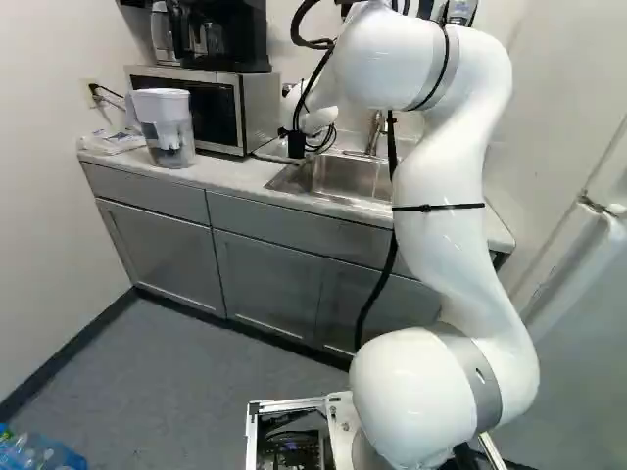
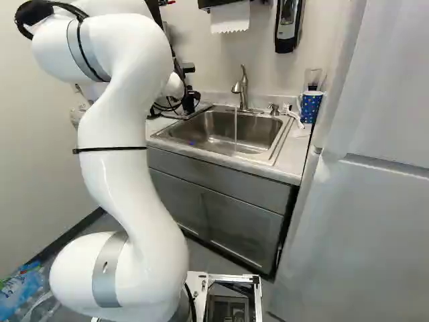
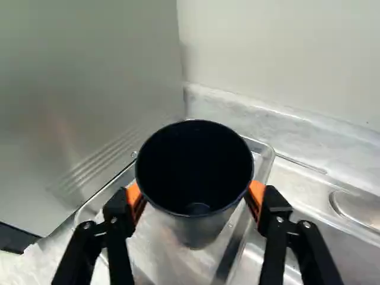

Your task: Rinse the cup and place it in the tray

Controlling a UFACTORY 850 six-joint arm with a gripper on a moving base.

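The gripper (image 3: 196,200) is clamped on the dark cup (image 3: 195,172), one orange pad pressing each side of it near the rim; the cup sits between the fingers with its open mouth uppermost, and its inside looks empty. Beneath the gripper and reaching ahead of it lies the metal tray (image 3: 148,243); the cup's base shows against the tray's floor, though whether the two touch I cannot tell. The microwave (image 1: 216,110) stands close beside the gripper on one side; the sink (image 2: 211,137) is on the other, let into the same table (image 2: 291,157), with a thin stream of water (image 2: 235,127) falling from the faucet (image 2: 243,87).

As I judge it, the rinsing is probably done, given the running water and the cup's place over the tray, but no picture proves it; the placing is unfinished; what remains is to settle the cup level on the tray, part the fingers evenly and back off without tipping it.
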